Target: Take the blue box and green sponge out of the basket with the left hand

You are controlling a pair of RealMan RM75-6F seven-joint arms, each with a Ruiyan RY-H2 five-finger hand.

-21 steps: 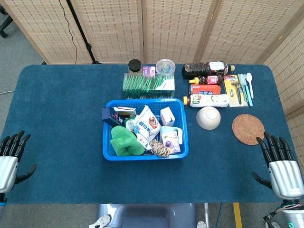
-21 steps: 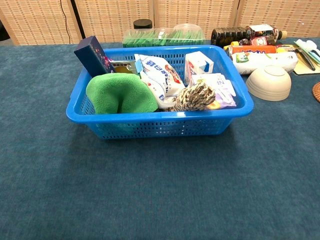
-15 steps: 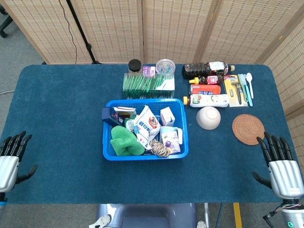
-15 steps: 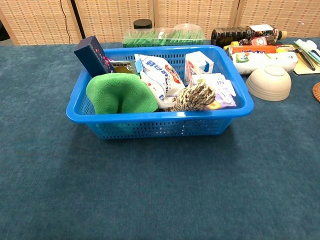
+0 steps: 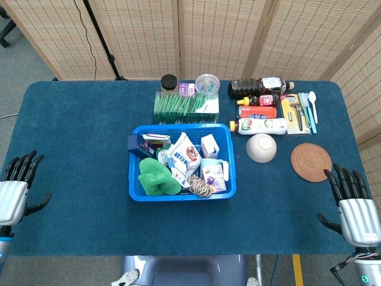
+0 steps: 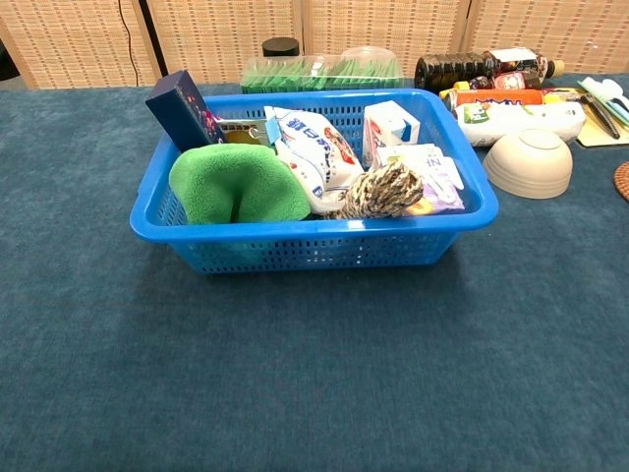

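A blue plastic basket (image 5: 136, 194) (image 6: 295, 251) stands mid-table. The dark blue box (image 5: 137, 145) (image 6: 183, 110) leans tilted in its far left corner, and the green sponge (image 5: 156, 176) (image 6: 236, 184) lies folded in its near left part. My left hand (image 5: 14, 193) is open with fingers spread at the table's near left edge, far from the basket. My right hand (image 5: 354, 207) is open at the near right edge. Neither hand shows in the chest view.
In the basket also lie a white snack bag (image 5: 185, 157), a small carton (image 5: 209, 145), a twine ball (image 5: 200, 187) and a purple pack (image 5: 214, 174). Behind and right stand a green box (image 5: 186, 105), jars, bottles (image 5: 261, 87), a white bowl (image 5: 261, 148), a woven coaster (image 5: 311, 161) and utensils.
The left hand has crept slightly up and forward along the left edge. The right hand has barely moved. The basket contents are unchanged.
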